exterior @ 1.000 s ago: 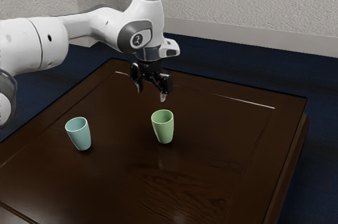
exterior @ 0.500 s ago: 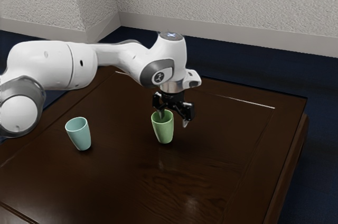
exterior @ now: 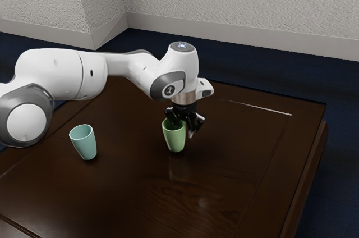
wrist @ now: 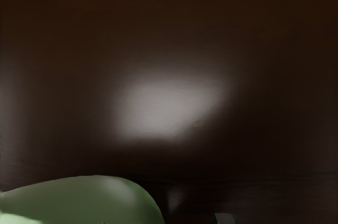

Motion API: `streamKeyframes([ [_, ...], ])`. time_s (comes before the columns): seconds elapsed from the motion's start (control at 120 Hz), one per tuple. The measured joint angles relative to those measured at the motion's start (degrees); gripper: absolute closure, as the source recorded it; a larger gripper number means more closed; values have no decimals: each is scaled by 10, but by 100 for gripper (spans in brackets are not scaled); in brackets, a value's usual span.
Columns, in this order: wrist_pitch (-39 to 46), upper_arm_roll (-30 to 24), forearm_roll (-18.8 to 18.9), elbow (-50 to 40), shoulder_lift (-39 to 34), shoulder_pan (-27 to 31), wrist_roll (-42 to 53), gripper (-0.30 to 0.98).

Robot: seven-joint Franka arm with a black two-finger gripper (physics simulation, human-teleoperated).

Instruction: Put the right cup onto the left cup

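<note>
Two smooth, tapered cups (exterior: 84, 143) stand on glossy brown wood (exterior: 129, 193).

One jointed arm (exterior: 56, 69), white with grey trim, entering at the exterior view's left. Large round joint cap (exterior: 27, 122), low at that same side. Upper section: roughly level, running toward the exterior view's right and narrowing into a slimmer forearm link (exterior: 130, 63). Wrist housing (exterior: 182, 67): white, grey-capped on top, bent downward. Metallic collar (exterior: 184, 97) beneath, with a white bracket (exterior: 205, 87) jutting from its side. Black two-finger gripper (exterior: 184, 130), one: hung below the collar, pointing down, fingers parted. One pale fingertip (wrist: 225, 218), at the wrist view's lower edge.
</note>
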Motion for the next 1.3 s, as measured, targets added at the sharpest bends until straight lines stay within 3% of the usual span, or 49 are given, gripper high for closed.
streamKeyframes([
  [0.158,0,0,2,-1,-1,0,-11,69],
  [0.375,-7,1,4,-6,-14,-2,-26,76],
  [0.683,-72,16,2,-64,-179,-5,-40,78],
  [0.875,-129,91,-26,-91,-257,-5,-36,78],
  [1.3,-156,277,-108,-111,-260,-3,55,78],
])
